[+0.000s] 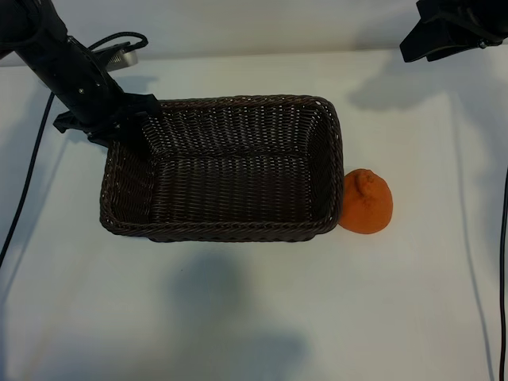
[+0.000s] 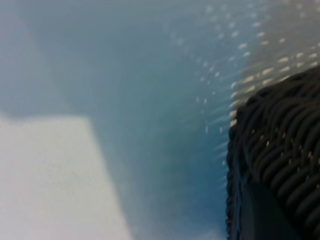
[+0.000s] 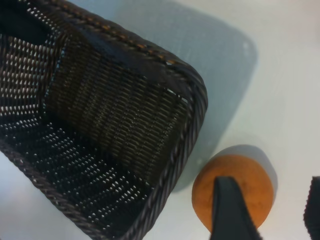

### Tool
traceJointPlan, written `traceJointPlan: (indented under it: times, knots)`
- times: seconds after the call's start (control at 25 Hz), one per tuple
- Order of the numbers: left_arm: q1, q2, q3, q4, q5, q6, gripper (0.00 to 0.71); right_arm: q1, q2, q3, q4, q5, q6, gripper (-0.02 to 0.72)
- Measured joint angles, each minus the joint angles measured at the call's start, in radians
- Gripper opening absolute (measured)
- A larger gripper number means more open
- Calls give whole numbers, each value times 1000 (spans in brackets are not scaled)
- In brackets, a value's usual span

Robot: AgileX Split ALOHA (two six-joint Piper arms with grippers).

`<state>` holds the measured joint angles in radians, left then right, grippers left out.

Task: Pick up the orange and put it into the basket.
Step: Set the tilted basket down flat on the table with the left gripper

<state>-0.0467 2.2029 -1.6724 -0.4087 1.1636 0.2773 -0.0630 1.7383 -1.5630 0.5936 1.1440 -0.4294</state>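
Exterior view: basket (image 1: 226, 168) sat mid-tabletop (image 1: 238, 317); orange (image 1: 367, 202) rested on the tabletop, touching the basket's right side, outside it. Left claw (image 1: 119, 127) clamped on the basket's rear left corner rim. Right arm (image 1: 452, 28) hung over the rear right corner.

Left wrist view: basket weave (image 2: 280, 150) close up.

Right wrist view: right claw (image 3: 272, 210) spread apart above the orange (image 3: 232, 192), beside the basket (image 3: 100, 125).

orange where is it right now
In the exterior view the orange sits on the table, against the basket's right outer wall.
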Motion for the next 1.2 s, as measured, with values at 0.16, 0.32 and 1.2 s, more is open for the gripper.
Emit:
traceJointPlan:
  times: [0.16,0.32,1.2]
  knots:
    - [-4,16,-3,-6,0,-2,182,0,0,0,0,0,0,377]
    - [-4,20,-6,-6,0,-5,182,0,0,0,0,0,0,377]
    - [-5,21,-6,18,0,-46,182,0,0,0,0,-1,0,377]
